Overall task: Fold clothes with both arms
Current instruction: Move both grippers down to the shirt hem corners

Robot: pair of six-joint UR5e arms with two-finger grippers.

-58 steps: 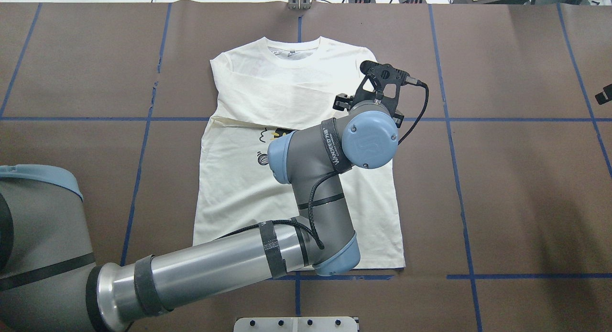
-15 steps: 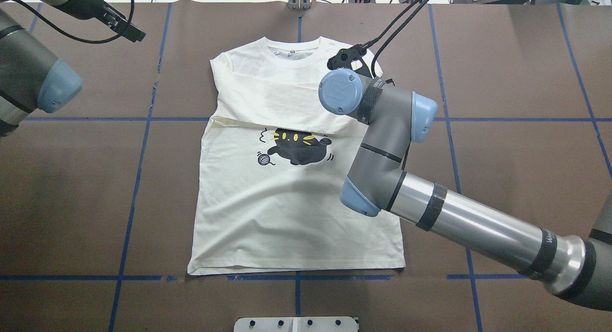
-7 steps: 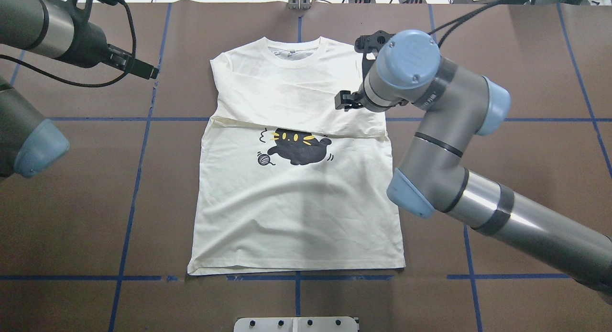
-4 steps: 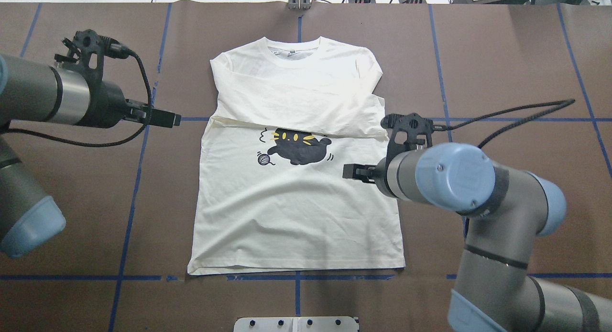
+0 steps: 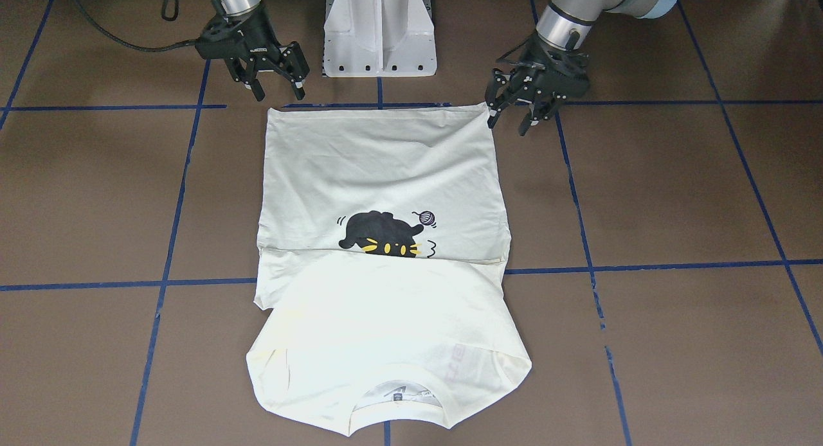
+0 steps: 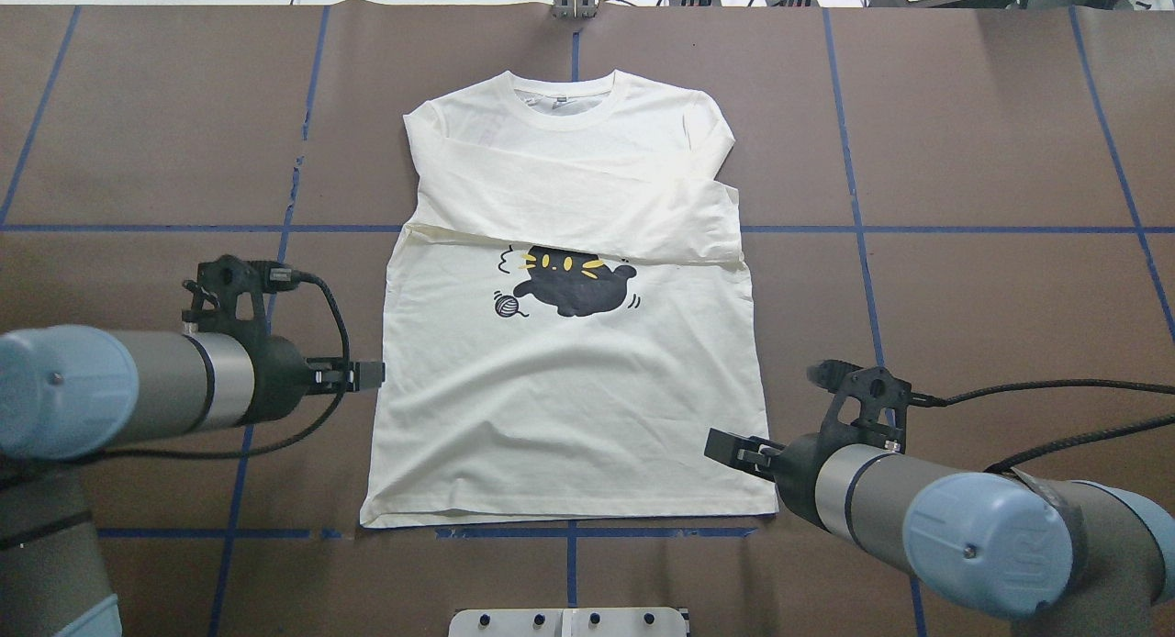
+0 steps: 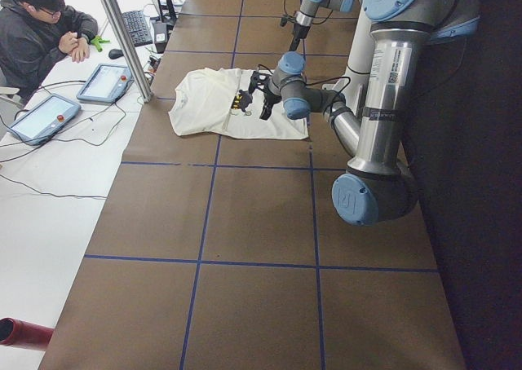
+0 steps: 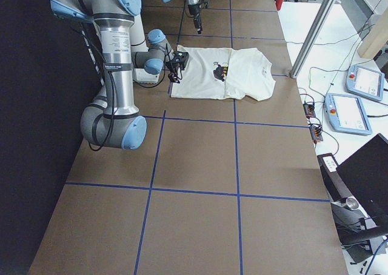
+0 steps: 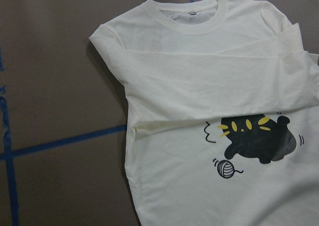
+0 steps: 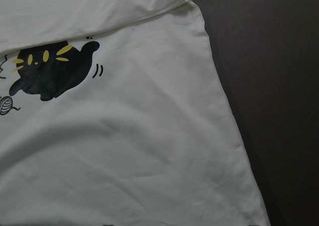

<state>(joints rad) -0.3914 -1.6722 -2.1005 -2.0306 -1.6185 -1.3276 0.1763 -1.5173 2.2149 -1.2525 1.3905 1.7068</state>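
- Cream shirt (image 6: 569,389) lies flat at mid-table (image 6: 1010,343). In the overhead view its collar is at 12 o'clock and its hem at 6.
- Both sleeves are folded in across the chest. That folded band covers the top edge of the cat print (image 6: 569,284).
- Just changed: both arms have swung down toward the hem. A moment ago the left gripper (image 6: 367,374) sat at 9 o'clock of the shirt, level with the sleeve fold. Now it hangs at 8 o'clock, just beside the side edge.
- The right gripper (image 6: 730,446) was over the 3 o'clock edge. Now it is at 5 o'clock, near the hem corner.
- The front view shows the left gripper (image 5: 514,119) and the right gripper (image 5: 281,92) each close to a hem corner. Their jaws are spread wide and hold nothing. Neither looks to touch the cloth yet.
- The shirt itself looks unmoved over this last stretch, with the same creases and the same fold line.
- Against the oldest frame, the left arm no longer reaches across to the 1 o'clock shoulder, so the print is fully in sight. The right arm, then absent, is now in play.
- My reading: sleeve folding is done. Next comes pinching both hem corners and carrying the hem up toward 12 o'clock.
- The grips should be even, or the fold may skew.
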